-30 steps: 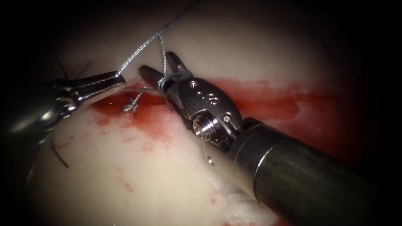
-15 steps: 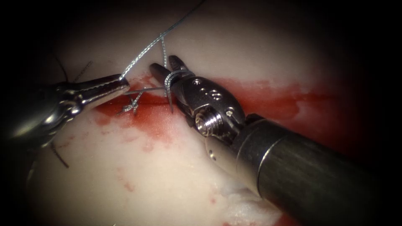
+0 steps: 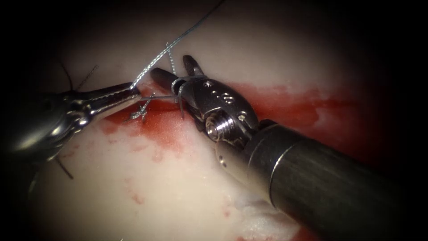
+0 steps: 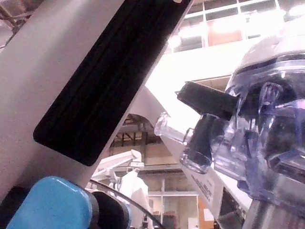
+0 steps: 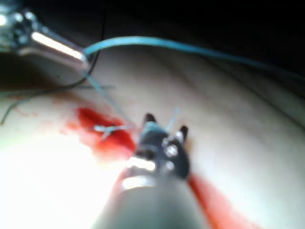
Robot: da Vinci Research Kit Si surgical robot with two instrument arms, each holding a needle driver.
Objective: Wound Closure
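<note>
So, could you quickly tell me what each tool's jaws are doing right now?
Left tool: shut on the thread.
Right tool: open, holding nothing; thread is looped around its jaws.

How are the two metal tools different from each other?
The left tool has its fingers shut on the thread; the right tool has its fingers open, with thread looped around them. The left tool comes in nearly level from the left of the cut; the right tool slants up from the right and looks bigger. Both are shiny metal, above the red fluid.

Knot (image 3: 141, 114) between grippers — on cut (image 3: 156, 117).
</note>
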